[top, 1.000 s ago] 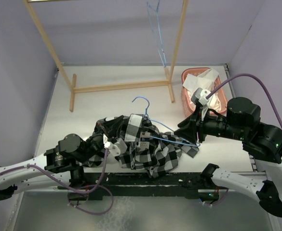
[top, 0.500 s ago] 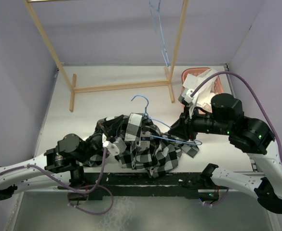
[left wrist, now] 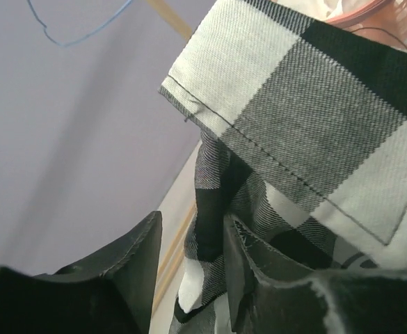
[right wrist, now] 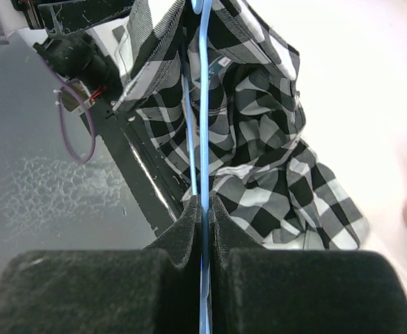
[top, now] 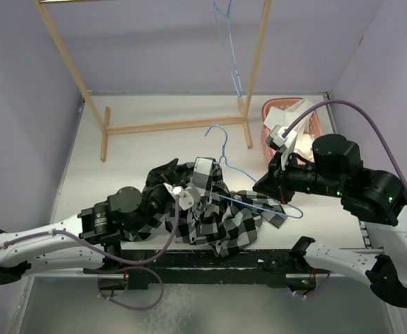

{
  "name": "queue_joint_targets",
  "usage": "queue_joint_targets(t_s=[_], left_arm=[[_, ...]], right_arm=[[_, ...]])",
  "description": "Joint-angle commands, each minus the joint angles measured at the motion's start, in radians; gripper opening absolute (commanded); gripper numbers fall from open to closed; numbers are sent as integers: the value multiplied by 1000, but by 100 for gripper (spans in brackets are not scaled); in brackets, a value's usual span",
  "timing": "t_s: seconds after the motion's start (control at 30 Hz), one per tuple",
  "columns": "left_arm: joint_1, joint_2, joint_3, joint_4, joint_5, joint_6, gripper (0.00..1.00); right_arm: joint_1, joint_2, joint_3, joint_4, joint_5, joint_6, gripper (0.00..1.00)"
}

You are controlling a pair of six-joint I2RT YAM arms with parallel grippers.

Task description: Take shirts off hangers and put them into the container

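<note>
The black-and-white plaid shirt [top: 224, 216] lies crumpled at the table's near middle with a light-blue hanger [top: 220, 136] still threaded through it. My right gripper [top: 274, 188] is at the shirt's right end, shut on the hanger's wire [right wrist: 204, 104]. My left gripper [top: 189, 197] is at the collar with its jaws apart [left wrist: 193, 233], and a strip of plaid cloth [left wrist: 213, 188] hangs between the fingers. The white shirt [top: 297, 129] is bunched in the pink container [top: 271, 111] at the back right. A second blue hanger [top: 227, 42] hangs on the rack.
A wooden rack [top: 168, 126] stands across the back of the table, and its right pole [top: 257, 69] rises just left of the container. Purple walls close in on three sides. The black front rail [top: 210, 261] runs along the near edge.
My right gripper has shut on the hanger wire, and the hanger's hook has swung back and to the right. My left arm has moved right along the shirt and its jaws have opened.
</note>
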Motion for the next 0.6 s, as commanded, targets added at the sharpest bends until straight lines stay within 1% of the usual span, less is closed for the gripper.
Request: queue_joint_targets(t_s=[0.0,0.1,0.23,0.3,0.37,0.4,0.47,0.57], left_arm=[[0,29,158,-183,-131,-240,46],[1,23,220,-336,-133,-353,54],[1,-10,235,-417,-155,-423,55],[0,-20,238,-421,-221,-440,53],[1,-16,249,-408,-325,-432,47],[1,-11,270,-431,-341,-442,45],[0,-7,316,-498,-336,-491,43],[1,-14,339,-562,-311,-568,43]], right_arm=[[-1,29,157,-172,118,4,0],[-1,53,225,-269,234,6,0],[-1,81,269,-295,332,19,0],[-1,98,270,-290,365,21,0],[-1,109,269,-265,362,21,0],[-1,115,275,-254,348,22,0],[-1,132,307,-244,334,25,0],[-1,161,385,-241,320,24,0]])
